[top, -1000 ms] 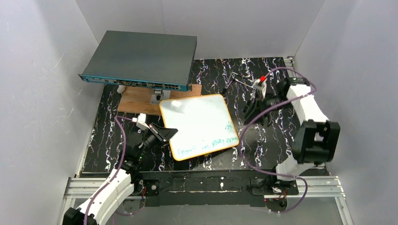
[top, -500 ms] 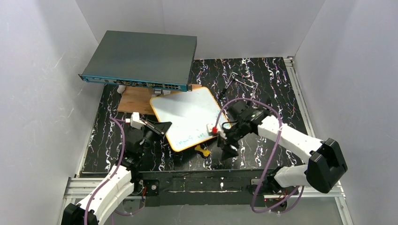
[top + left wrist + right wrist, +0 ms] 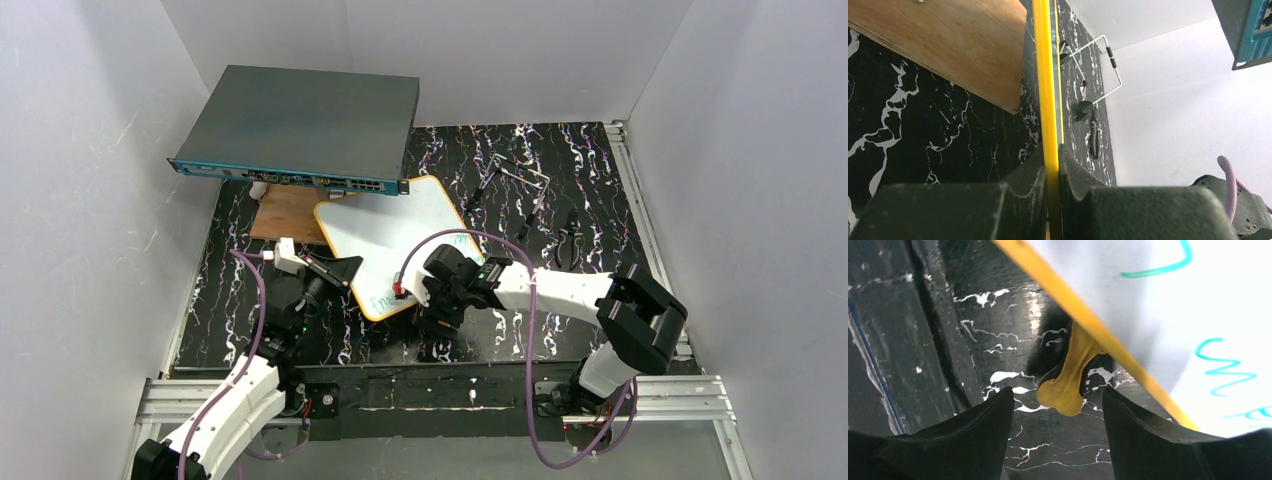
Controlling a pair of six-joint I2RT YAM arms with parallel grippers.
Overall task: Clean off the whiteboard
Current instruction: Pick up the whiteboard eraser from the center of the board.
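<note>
Right jaws (image 3: 1057,392): I read them as spread, with nothing gripped. They sit low over the bench (image 3: 600,150). A yellow bone-shaped piece (image 3: 1068,385) lies on the bench between the two fingers, and its far end runs under the frame of the whiteboard (image 3: 1158,305).

Left jaws (image 3: 1052,160): clamped on the whiteboard's thin yellow frame, which runs straight out from between the fingers in the left wrist view. From overhead, this grip is on the board's near-left edge.

Whiteboard position: mid-bench, turned at an angle. Its far-left corner sits against the front of the dark grey network switch (image 3: 300,125) and over the brown wooden board (image 3: 285,212). The whiteboard is tipped up by the left grip.

Controlling relation: the frame's near edge crosses the right wrist view diagonally, just beyond the right fingertips. The green writing sits on the white face on the far side of that edge, toward the right of that view. Overhead, writing shows at the near-left corner and near the right edge.

Judgement: the right arm is the nearer and the only free one. The left arm is committed to steadying the board. Any wipe must travel from the near edge inward across the face. I see no wiping tool in the right jaws.
</note>
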